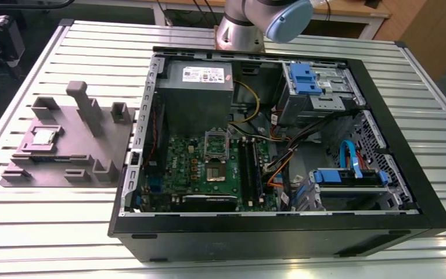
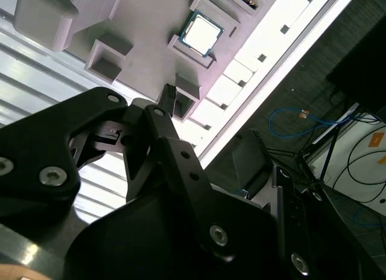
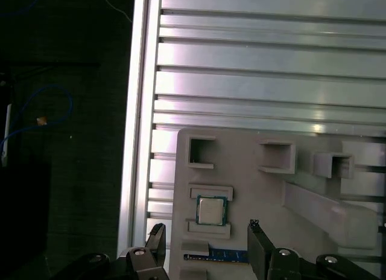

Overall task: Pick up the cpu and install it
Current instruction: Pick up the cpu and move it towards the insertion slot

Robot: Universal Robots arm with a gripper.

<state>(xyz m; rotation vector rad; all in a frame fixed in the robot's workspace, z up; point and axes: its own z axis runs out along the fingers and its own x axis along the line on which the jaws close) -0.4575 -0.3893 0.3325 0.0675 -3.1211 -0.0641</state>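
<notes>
- Slatted metal surface (image 1: pixel 301 35) is filling most of the exterior view and carrying everything.
- Open black computer case (image 1: pixel 285 244) is lying on its side, taking up the centre and right of the exterior view.
- Robot arm (image 1: pixel 262 23) is showing a grey and blue joint at the top centre of the exterior view, behind the case.
- Green motherboard (image 1: pixel 200 168) is sitting in the lower-left part of the case, with the silver socket frame (image 1: pixel 213 168) near its middle.
- Grey metal box (image 1: pixel 195 87) with a white label is sitting just above the motherboard in the exterior view.
- Grey fixture block (image 1: pixel 76 151) with upright posts and recesses is resting on the surface at the exterior view's left, beside the case but outside it.
- Hand (image 3: pixel 205 225) is hanging above the fixture block with its two black fingers (image 3: pixel 155 244) spread wide, gripping nothing and touching nothing.
- Cpu (image 1: pixel 43 137) is lying flat in a square recess of the fixture block, at the far left of the exterior view, well apart from the motherboard.
- In both wrist views the cpu (image 3: pixel 211 210) (image 2: pixel 202 31) is showing its silvery top with a darker rim, and in the first wrist view it is sitting roughly between the lines of the two fingers.
</notes>
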